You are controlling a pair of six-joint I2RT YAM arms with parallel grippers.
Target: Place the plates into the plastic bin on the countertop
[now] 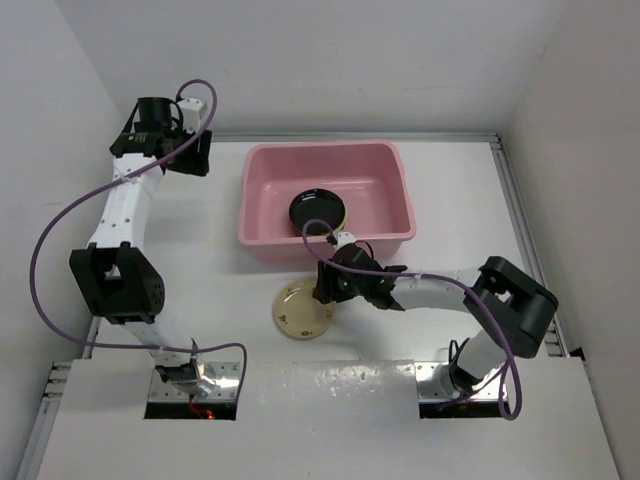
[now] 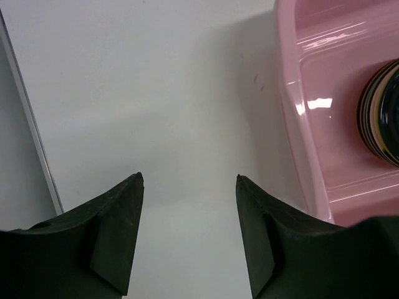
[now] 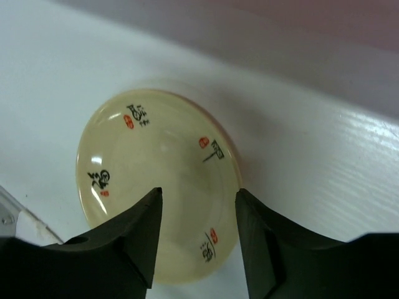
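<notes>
Top view: the pink bin stands on the white bench toward the far side, and in it I see a stack of plates with a glossy black one on top, lying near the front wall. One cream plate lies on the bench just in front of the bin, apart from it. The right gripper hangs over that plate's far right edge, while the left gripper sits beyond the bin's left end, holding nothing. Left wrist view: the left gripper has its two dark fingers spread wide over bare bench, with nothing between them; the bin's wall runs down the right side, and the stack of plates shows as dark and pale layered edges inside. Right wrist view: the right gripper is parted, its fingers above the near part of the cream plate, which carries small black and red marks around its inner face and rests upright on the bench. I cannot tell whether the fingers touch the plate.
</notes>
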